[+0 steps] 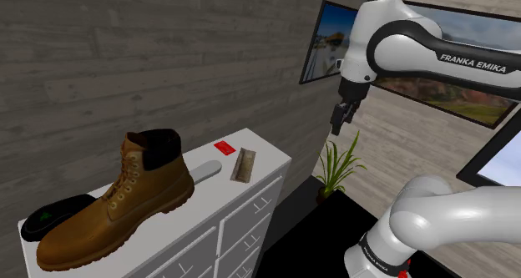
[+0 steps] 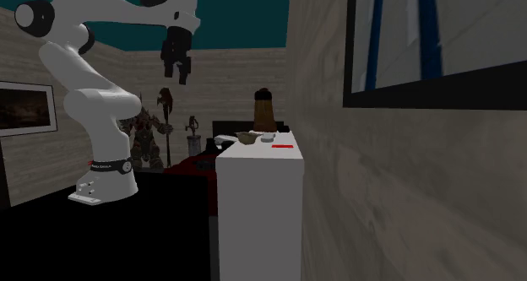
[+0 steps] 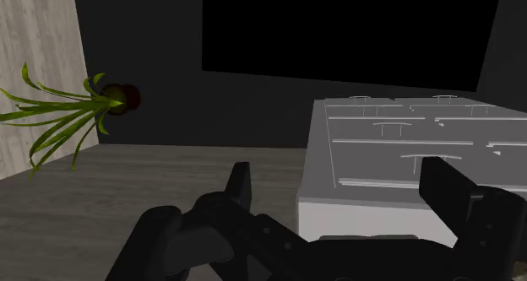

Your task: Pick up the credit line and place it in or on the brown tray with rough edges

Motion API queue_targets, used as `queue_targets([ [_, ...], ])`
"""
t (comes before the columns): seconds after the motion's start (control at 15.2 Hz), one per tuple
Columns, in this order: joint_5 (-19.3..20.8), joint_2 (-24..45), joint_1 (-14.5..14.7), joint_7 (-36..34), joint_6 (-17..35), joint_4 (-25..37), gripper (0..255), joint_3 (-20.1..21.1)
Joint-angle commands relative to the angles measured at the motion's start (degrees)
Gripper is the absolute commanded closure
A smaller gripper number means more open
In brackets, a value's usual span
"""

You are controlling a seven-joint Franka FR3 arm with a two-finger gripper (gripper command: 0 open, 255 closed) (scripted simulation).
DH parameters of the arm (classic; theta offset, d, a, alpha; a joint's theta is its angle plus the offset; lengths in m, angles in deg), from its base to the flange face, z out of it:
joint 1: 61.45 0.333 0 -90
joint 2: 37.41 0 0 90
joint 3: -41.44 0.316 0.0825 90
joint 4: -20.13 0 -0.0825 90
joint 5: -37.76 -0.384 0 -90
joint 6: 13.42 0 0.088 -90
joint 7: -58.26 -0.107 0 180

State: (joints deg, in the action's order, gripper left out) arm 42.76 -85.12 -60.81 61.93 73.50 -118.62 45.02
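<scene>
The credit card (image 1: 225, 147) is a small red rectangle lying flat near the far corner of the white dresser top (image 1: 269, 165); in the second exterior view the card (image 2: 281, 145) shows as a thin red strip. Just beside it sits the small brown tray (image 1: 243, 164) with rough edges, also seen from the second exterior view (image 2: 247, 137). My gripper (image 1: 337, 123) hangs high in the air, off the dresser's end and well above the card, in the shoulder view's upper right. Its black fingers (image 3: 239, 186) stand apart with nothing between them, over the floor beside the dresser's drawer fronts (image 3: 405, 153).
A big tan boot (image 1: 117, 197) takes up the near end of the dresser top. A flat grey object (image 1: 204, 170) and a black object (image 1: 57, 215) lie next to it. A green potted plant (image 1: 338, 168) stands on the floor past the dresser's end. Pictures hang on the wall.
</scene>
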Motion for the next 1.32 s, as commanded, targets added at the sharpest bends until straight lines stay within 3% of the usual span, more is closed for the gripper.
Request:
queue_targets([
  [0.0, 0.0, 0.0, 0.0, 0.0, 0.0, 0.0, 0, 0.0],
  [0.66, -3.72, 7.59, 1.87, -5.49, 28.51, -10.24, 0, 3.16],
  [1.25, -3.78, 23.34, 1.75, -10.97, 54.77, -10.89, 0, 7.43],
])
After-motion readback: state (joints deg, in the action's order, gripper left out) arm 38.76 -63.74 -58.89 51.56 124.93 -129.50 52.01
